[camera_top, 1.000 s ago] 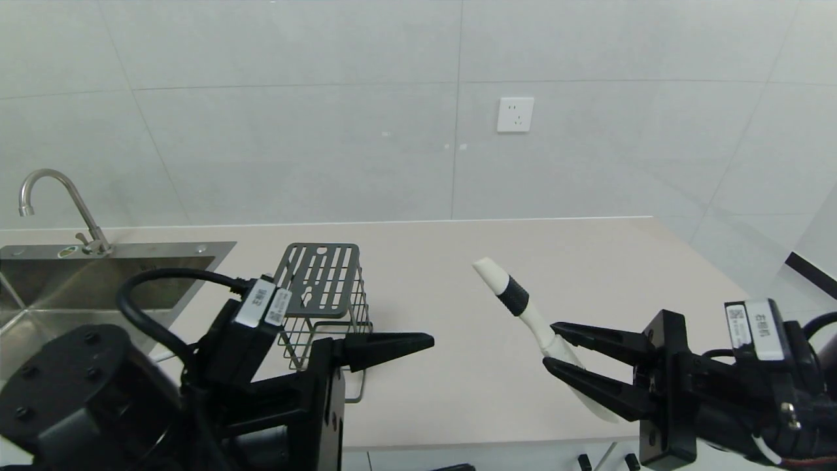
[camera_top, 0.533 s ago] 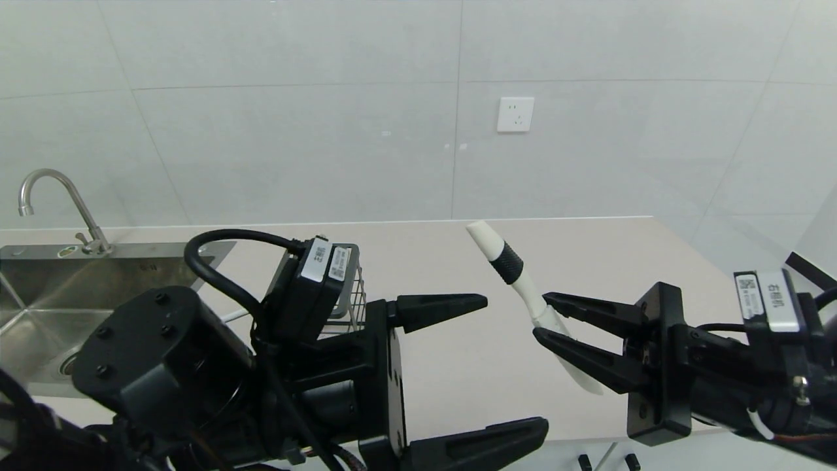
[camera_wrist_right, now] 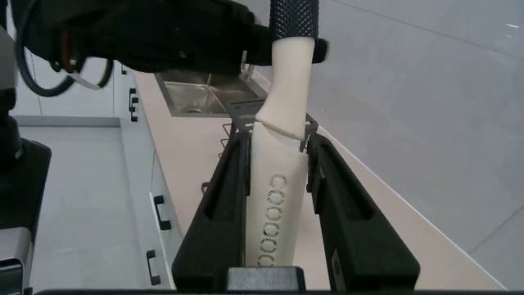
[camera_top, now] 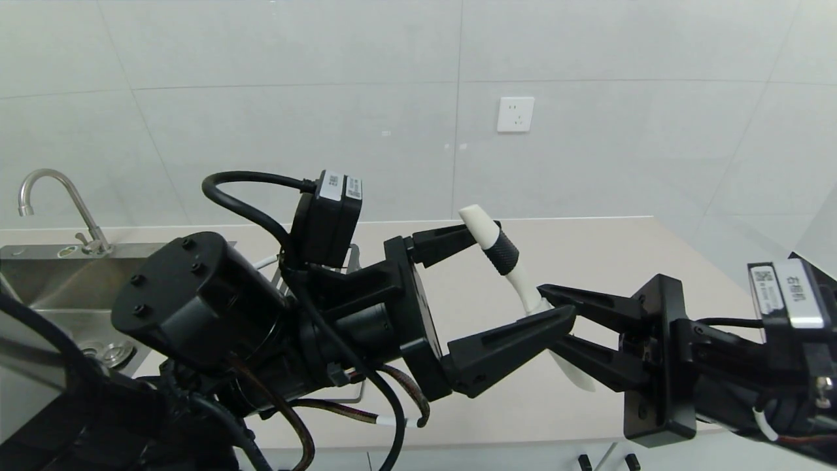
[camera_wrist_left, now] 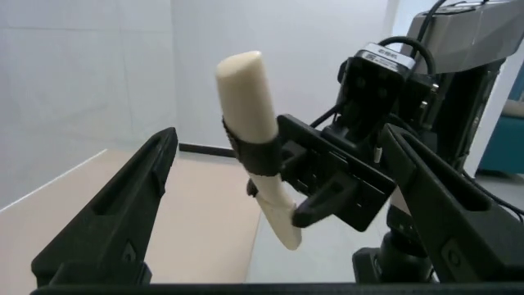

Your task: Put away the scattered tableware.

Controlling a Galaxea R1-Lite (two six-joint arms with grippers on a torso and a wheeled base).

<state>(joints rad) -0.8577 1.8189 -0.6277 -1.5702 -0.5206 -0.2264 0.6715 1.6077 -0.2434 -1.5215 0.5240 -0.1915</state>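
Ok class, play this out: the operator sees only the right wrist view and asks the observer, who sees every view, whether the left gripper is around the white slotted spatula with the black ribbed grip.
Observer: Yes. The left gripper is open, with one finger on each side of the black ribbed grip of the white slotted spatula. The left wrist view shows a gap on both sides.
Operator: My view cuts off at that grip. What lies beyond it?
Observer: A short plain white rounded end.
Operator: And how does the spatula sit in space?
Observer: It is in the air above the beige counter, handle up and leaning to the robot's left.
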